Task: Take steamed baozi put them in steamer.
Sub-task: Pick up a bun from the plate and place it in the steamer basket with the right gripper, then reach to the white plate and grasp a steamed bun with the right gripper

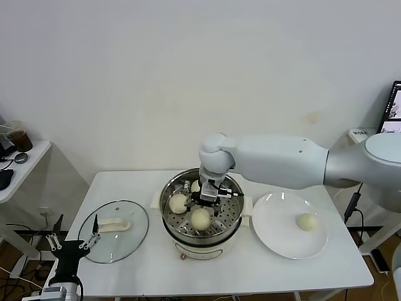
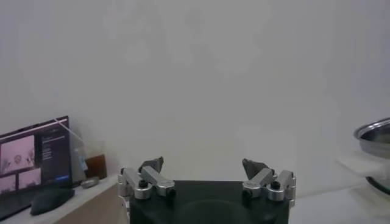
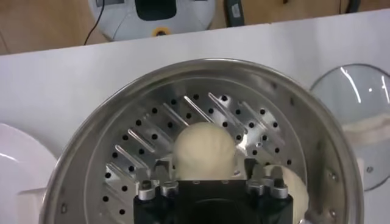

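The steamer [image 1: 170,221] stands mid-table. Two baozi lie on its perforated tray in the head view, one on the left [image 1: 178,202] and one at the front [image 1: 200,218]. A white shape [image 1: 195,185] behind the gripper may be a third. One baozi [image 1: 306,221] lies on the white plate [image 1: 282,241]. My right gripper [image 1: 208,199] is low inside the steamer [image 3: 91,140], open. Its fingers [image 3: 161,170] stand either side of a baozi [image 3: 204,149] with small gaps. Another baozi [image 3: 291,182] shows beside it. My left gripper [image 1: 76,227] is parked well above table height at the table's left, open and empty [image 2: 204,165].
A round glass lid [image 1: 128,241] with a white handle lies left of the steamer, and shows in the right wrist view [image 3: 359,97]. The plate [image 3: 12,158] is to the steamer's right. A side table [image 1: 19,166] with a dark cup stands at far left.
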`<state>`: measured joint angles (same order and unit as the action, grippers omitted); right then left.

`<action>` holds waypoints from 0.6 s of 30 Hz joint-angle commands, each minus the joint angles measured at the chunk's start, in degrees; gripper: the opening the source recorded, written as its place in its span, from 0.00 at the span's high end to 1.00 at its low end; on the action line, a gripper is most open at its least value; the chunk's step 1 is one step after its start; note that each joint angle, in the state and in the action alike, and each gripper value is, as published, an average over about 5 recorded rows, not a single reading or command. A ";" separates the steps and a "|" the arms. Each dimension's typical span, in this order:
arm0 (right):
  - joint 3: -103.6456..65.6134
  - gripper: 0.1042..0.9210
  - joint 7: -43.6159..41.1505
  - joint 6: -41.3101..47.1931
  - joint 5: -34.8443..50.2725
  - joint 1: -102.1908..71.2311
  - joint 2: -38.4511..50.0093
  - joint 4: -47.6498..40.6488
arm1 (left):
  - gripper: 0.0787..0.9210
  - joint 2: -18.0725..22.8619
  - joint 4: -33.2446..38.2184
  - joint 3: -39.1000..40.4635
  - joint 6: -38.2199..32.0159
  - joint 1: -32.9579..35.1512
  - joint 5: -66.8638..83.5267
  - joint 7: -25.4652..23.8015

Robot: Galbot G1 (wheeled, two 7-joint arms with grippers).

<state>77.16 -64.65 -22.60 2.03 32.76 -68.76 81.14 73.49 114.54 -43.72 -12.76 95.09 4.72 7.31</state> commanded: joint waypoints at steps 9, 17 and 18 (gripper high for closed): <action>-5.15 0.12 -5.57 36.39 7.70 7.26 25.49 8.63 | 0.12 -1.10 0.08 -0.06 0.11 -0.56 0.18 -0.10; -11.19 0.12 -6.59 41.96 -1.60 -2.37 42.64 8.70 | 0.12 -1.47 -0.80 1.47 0.14 -1.42 -0.31 -0.23; -12.85 0.12 -6.32 41.24 -3.07 -4.83 43.72 8.15 | 0.12 -1.45 -0.83 1.69 0.18 -1.54 -0.41 -0.25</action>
<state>69.98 -69.71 6.78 4.03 34.48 -41.92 87.62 72.07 113.89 -42.65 -12.64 93.71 4.42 7.10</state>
